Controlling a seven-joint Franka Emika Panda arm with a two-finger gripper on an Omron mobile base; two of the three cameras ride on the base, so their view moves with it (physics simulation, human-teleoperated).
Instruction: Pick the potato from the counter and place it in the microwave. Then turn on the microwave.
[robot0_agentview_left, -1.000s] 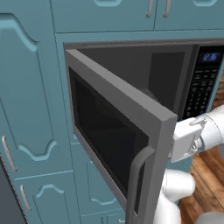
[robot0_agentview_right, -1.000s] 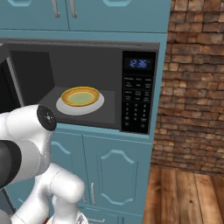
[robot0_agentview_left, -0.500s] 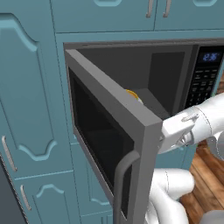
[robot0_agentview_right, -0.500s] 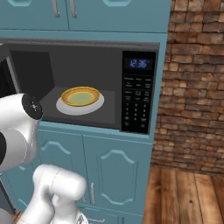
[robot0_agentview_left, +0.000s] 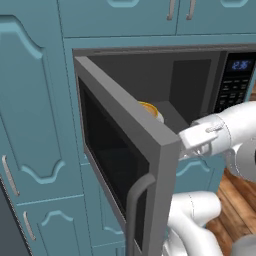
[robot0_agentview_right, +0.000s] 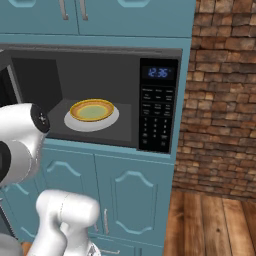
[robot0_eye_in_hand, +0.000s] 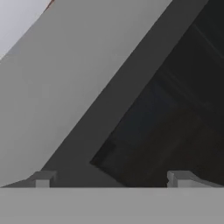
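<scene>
Microwave (robot0_agentview_right: 100, 90) with door (robot0_agentview_left: 125, 165) swung open; one plate (robot0_agentview_right: 92, 120) carrying one yellow bowl (robot0_agentview_right: 91, 109) sits inside. No potato is visible in that bowl. Jaws stand wide apart, empty, close against the door. Risk: the arm catching the door's edge, or pushing it askew.

Teal cabinet doors (robot0_agentview_right: 134, 200) around; brick wall (robot0_agentview_right: 220, 95) right; wood floor (robot0_agentview_right: 215, 225); yellow bowl (robot0_agentview_right: 92, 110) on white plate (robot0_agentview_right: 111, 121).

Blue digits, apparently 12:36, are shown on the microwave (robot0_agentview_right: 95, 95) display (robot0_agentview_right: 159, 73); keypad (robot0_agentview_right: 157, 117) labels cannot be read.
</scene>
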